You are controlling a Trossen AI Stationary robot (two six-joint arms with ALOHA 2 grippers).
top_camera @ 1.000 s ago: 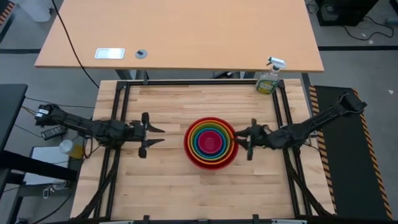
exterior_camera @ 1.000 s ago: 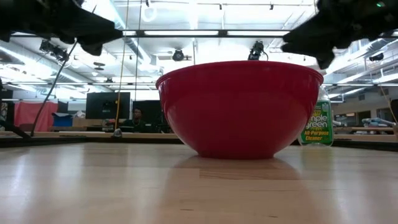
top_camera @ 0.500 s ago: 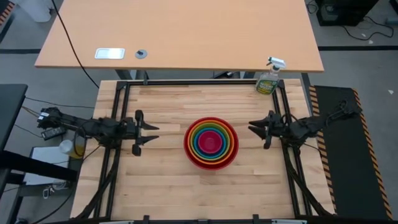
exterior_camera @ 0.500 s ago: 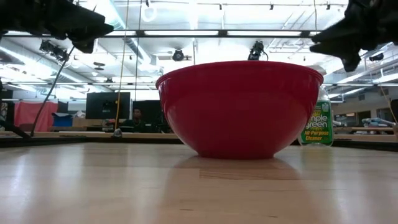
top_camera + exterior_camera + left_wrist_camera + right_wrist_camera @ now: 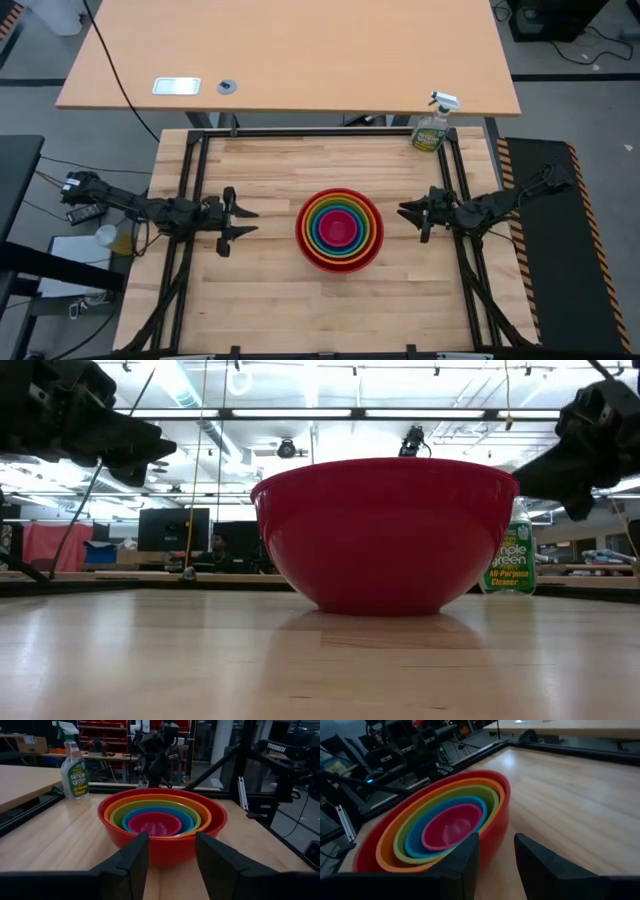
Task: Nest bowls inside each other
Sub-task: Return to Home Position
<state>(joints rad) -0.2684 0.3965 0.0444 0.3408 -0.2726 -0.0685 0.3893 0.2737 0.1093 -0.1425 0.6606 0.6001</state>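
Observation:
Five bowls (image 5: 340, 230) sit nested at the table's middle. The red one (image 5: 385, 535) is outermost and stands on the wood. Inside it come orange, lime green, blue and the magenta-pink one (image 5: 154, 823), each resting in the larger. My left gripper (image 5: 250, 222) hovers open to the left of the stack, pointing level at it, with its fingers (image 5: 135, 857) short of the red wall. My right gripper (image 5: 408, 214) hovers open to the right of the stack. Both are clear of the bowls and hold nothing.
A green spray bottle (image 5: 432, 128) stands at the table's far right corner. Black frame rails (image 5: 196, 170) run along the table's left, right and far sides. A larger tan desk (image 5: 300, 60) lies beyond the far edge. Bare wood stretches in front of the bowls.
My right gripper has drawn back from the bowls' right rim toward the table's right edge, sinking a little and rolling. My left gripper has sunk lower beside the stack. The bowls have kept still.

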